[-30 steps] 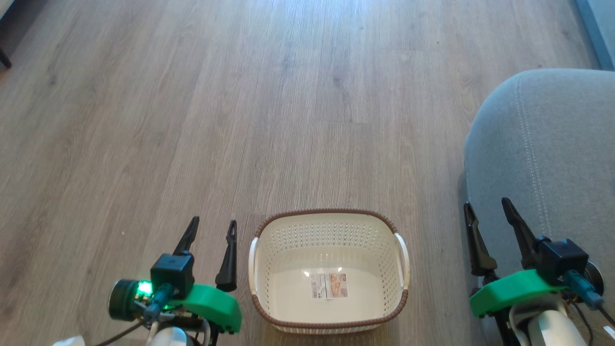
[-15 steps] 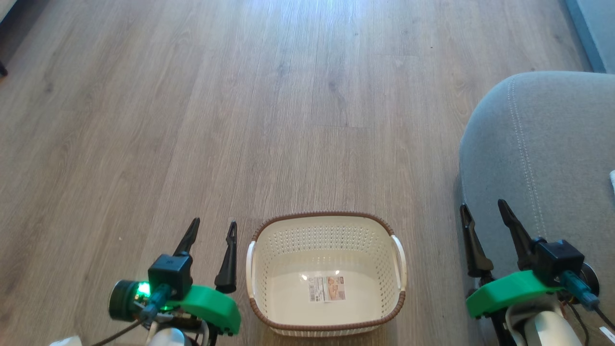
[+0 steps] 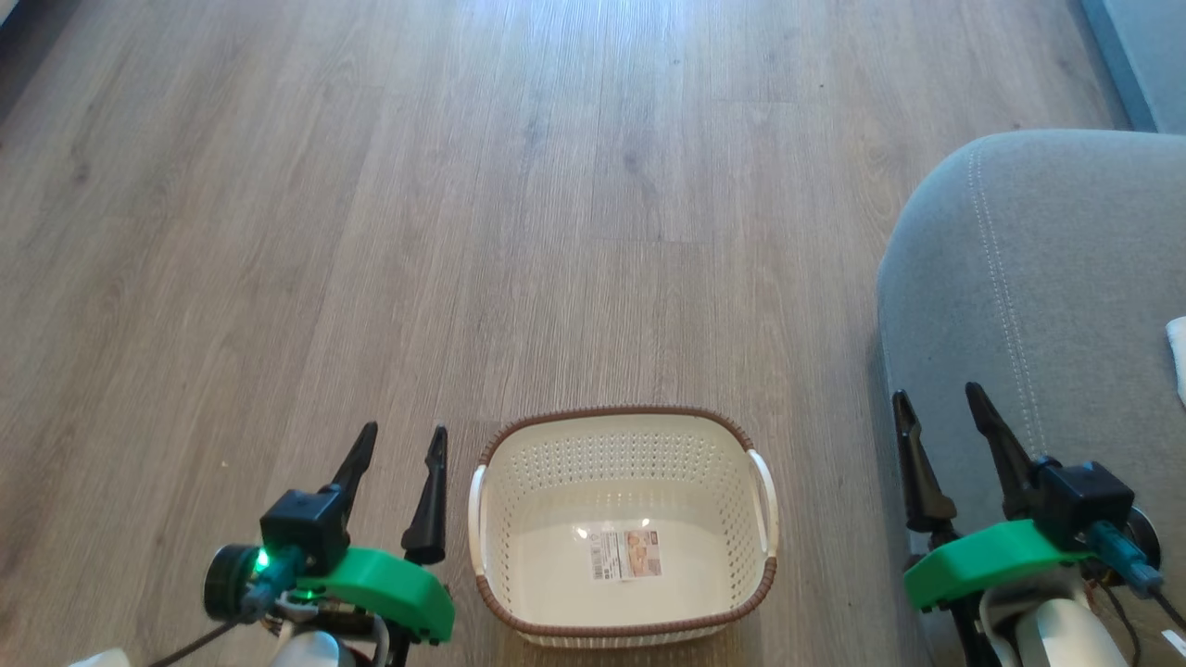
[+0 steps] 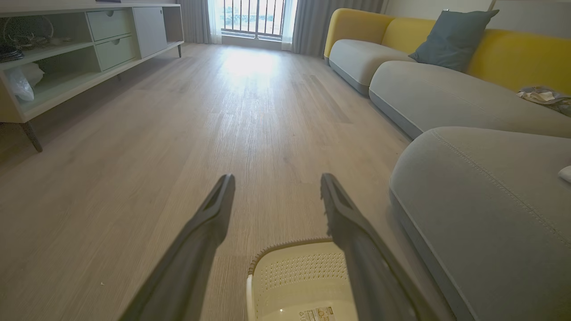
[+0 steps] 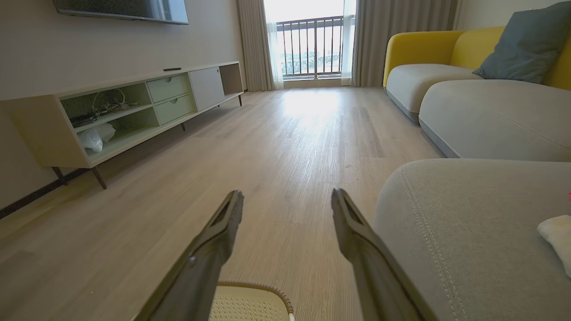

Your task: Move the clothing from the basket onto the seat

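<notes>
PrimeBot X2W in a living rm, head view: the basket (image 3: pixel 615 410) stands on the wood floor (image 3: pixel 463 232) btwn the two arms, its perforated walls, pale floor and paper label (image 3: pixel 627 554) in plain sight; the seat (image 3: pixel 1047 296), grey w/ a double line of pale stitching, fills the R side, set apart from the basket by a strip of floor; the clothing (image 3: pixel 1178 359) shows as a white fabric edge lying on the seat at the frame's R border, the rest cut off, w/ a red fleck just above it in the R wrist view; L gripper (image 3: pixel 405 430) hangs just beside the basket's L handle, fingers spread and released, nothing btwn them; R gripper (image 3: pixel 936 393) hovers at the seat's near edge, fingers likewise parted and empty; wrist views take in a low TV cabinet (image 5: pixel 134 111) along the wall and a blue-grey cushion (image 5: pixel 526 49) on the yellow-backed sofa beyond.
</notes>
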### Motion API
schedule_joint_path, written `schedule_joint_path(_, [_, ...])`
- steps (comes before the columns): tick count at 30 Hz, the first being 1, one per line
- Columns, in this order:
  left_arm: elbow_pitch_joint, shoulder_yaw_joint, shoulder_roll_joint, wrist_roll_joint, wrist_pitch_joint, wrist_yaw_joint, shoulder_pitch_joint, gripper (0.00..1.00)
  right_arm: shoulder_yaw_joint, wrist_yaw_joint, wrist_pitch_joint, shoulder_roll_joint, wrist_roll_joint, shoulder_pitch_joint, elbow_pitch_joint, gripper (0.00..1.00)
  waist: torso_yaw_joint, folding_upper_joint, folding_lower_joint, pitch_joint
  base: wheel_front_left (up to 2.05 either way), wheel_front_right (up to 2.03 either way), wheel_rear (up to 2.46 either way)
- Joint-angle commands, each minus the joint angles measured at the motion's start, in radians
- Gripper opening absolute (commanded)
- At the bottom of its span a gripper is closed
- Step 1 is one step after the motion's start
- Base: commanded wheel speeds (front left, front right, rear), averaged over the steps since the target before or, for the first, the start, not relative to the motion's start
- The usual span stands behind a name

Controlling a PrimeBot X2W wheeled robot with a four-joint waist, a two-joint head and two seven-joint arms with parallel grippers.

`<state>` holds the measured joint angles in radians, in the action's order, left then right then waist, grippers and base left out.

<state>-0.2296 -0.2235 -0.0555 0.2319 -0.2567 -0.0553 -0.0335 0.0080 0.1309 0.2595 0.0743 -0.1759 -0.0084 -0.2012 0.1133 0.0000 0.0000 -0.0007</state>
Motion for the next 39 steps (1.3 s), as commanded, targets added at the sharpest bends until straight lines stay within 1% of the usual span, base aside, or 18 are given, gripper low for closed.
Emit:
schedule_joint_path(1, [0.039,0.043,0.005,0.013,-0.005,0.001,-0.019,1.00,0.014,0.000,0.002,0.014,0.003,-0.031,0.035,1.00,-0.001,0.0000,0.0000,0.001,0.00,0.00,0.00])
schedule_joint_path(15, [0.047,0.047,0.005,0.043,-0.005,0.029,-0.025,1.00,0.002,0.000,0.002,0.006,-0.022,-0.041,0.033,1.00,-0.001,0.0000,0.0000,0.010,0.00,0.00,0.00])
schedule_joint_path(16, [0.009,0.004,0.000,0.037,0.000,0.027,0.000,0.00,-0.016,0.000,0.000,-0.001,-0.019,-0.001,-0.002,0.00,-0.001,0.0000,0.0000,0.010,0.00,0.00,0.00])
schedule_joint_path(19, [-0.034,-0.002,-0.001,0.042,0.001,0.027,0.013,0.00,-0.011,0.000,-0.001,-0.005,-0.024,0.009,-0.047,0.00,-0.001,0.0000,0.0000,0.010,0.00,0.00,0.00])
schedule_joint_path(39, [-0.033,0.039,-0.008,0.255,0.049,0.051,-0.001,0.00,-0.028,0.000,-0.059,-0.008,-0.239,-0.007,-0.047,0.00,-0.019,0.0000,0.0000,0.009,0.00,0.00,0.00])
